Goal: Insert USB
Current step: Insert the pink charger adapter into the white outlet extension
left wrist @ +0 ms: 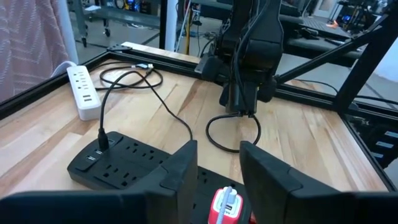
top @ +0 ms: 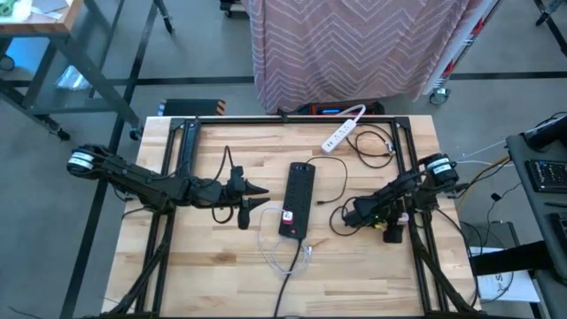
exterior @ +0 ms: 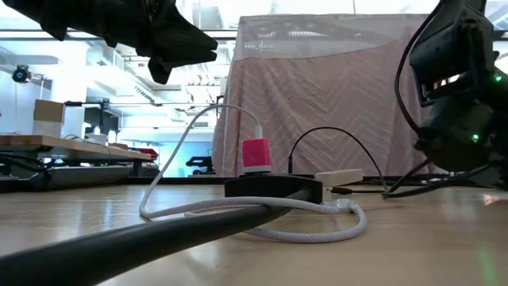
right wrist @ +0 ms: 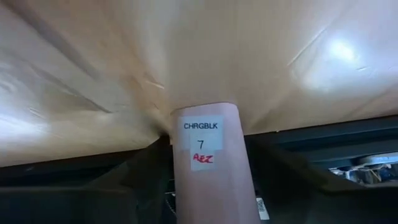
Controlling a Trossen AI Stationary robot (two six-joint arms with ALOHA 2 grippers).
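In the high view, a black power strip (top: 298,200) is seen lying lengthwise at the centre of the wooden tabletop (top: 204,266). A pink charger (top: 287,217) is plugged into its lower part, and a white cable (top: 282,252) loops from it toward the bottom of the frame. The left end effector (top: 262,192) is placed just left of the strip, at mid-frame. The right end effector (top: 352,214) is found right of centre, close to the tabletop, among black cable loops. A white power strip (top: 343,131) lies near the upper edge of the tabletop.

In the low view, the pink charger (exterior: 255,154) is seen standing upright on the black power strip (exterior: 274,188) at centre, with the white cable (exterior: 262,218) curling in front. A dark end effector hangs in the upper left.

In the left wrist view, the left end effector (left wrist: 219,163) is shown partly open with nothing between its fingers (left wrist: 181,171); the pink charger (left wrist: 226,206) sits just below the gap, at the bottom centre. The black power strip (left wrist: 124,158) lies at lower left, the white power strip (left wrist: 84,92) at upper left.

In the right wrist view, a pale pink block (right wrist: 210,163) labelled "CHRGBLK 7" is shown between the right end effector's dark fingers (right wrist: 138,180), at the bottom centre; whether it is gripped cannot be told.
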